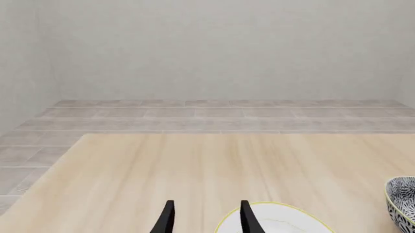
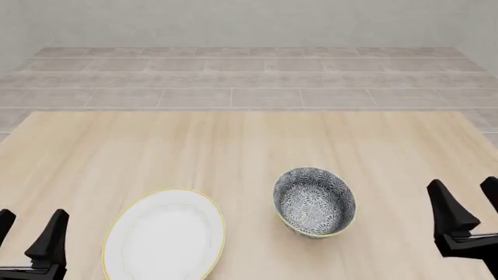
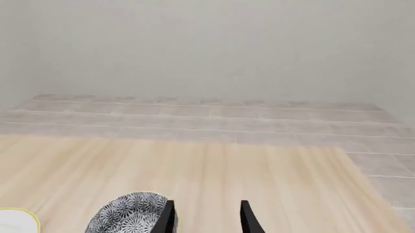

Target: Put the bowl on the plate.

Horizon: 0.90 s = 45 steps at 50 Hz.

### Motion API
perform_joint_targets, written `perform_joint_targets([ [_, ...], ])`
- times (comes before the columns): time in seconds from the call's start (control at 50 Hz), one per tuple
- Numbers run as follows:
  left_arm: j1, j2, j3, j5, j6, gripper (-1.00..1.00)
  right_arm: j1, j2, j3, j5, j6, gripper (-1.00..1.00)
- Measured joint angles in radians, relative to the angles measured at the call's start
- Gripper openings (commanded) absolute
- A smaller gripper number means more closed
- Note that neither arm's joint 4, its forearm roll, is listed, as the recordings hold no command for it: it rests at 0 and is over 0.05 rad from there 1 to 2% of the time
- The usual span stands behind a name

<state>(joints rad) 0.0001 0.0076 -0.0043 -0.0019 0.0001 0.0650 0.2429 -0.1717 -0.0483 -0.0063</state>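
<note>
Bowl (image 2: 314, 202) first: one round, deep piece, covered inside and out in a dense dark blue-grey and white floral print, with a thin yellowish rim, standing upright on the pale wooden surface (image 2: 233, 151) right of centre in the front view. It is narrower than the plate (image 2: 165, 235), which lies flat to its left, nearer the front edge; the two are near each other but apart, with bare wood between them. That plate is white, round, edged by a thin yellow-gold line, and is plain white inside. Count: one bowl, one plate, two grippers, nothing else on the surface. The left gripper (image 2: 30, 236) sits at the lower left corner of the front view, beside the plate and not touching it; its two black fingers (image 2: 51, 233) stand spread with a clear gap and nothing between them. The right gripper (image 2: 467, 207) sits at the right edge, well clear of the bowl, its fingers (image 2: 447, 210) likewise parted and empty. From the left wrist view the left gripper (image 1: 206, 218) shows its tips over the wood, with the plate's rim (image 1: 279, 221) just behind one finger and a slice of the bowl (image 1: 402, 199) at the frame's edge. From the right wrist view the right gripper (image 3: 206, 218) shows the bowl (image 3: 126, 213) beside one fingertip and a corner of the plate (image 3: 16, 221). Beyond the surface lie a grey tiled floor (image 2: 249, 76) and a plain pale wall (image 2: 249, 23).
</note>
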Motion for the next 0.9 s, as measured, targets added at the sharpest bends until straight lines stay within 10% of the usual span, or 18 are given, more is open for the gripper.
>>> perform_joint_targets([
  [0.52,0.0,0.0,0.0,0.0,0.0,1.0,0.004,0.387,-0.287,0.086,-0.067,1.0],
  [0.9,0.0,0.0,0.0,0.0,0.0,1.0,0.137,0.632,-0.482,0.206,0.064,1.0],
])
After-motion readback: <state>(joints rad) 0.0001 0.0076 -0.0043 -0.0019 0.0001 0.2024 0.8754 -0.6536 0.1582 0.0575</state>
